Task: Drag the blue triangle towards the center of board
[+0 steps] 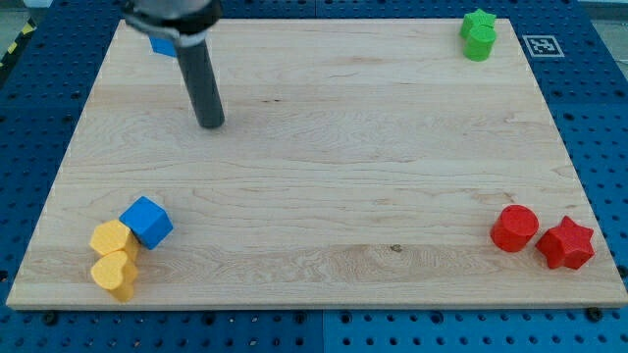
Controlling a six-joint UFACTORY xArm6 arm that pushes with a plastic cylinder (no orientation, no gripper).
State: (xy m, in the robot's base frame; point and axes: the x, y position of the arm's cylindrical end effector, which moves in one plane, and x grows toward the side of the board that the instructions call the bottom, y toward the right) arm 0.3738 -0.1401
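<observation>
tip (210, 124) on bare board (324, 157), below the blue triangle (162, 45) at top left | no pincer here, just a rod

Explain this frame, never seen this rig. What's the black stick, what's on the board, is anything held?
One camera looks down at a slant on a wooden board lying on a blue perforated table; the mount isn't recorded. The black stick is the arm's straight rod; it has no gripper, so nothing is held. It only pushes blocks with my tip, which sits at the view's upper left on bare wood. The blue triangle, mostly hidden behind the rod, lies above the tip near the top edge. Lower left: a blue cube touching two yellow blocks, a hexagon and a heart. Top right: green blocks, shape unclear. Lower right: a red cylinder beside a red star.
</observation>
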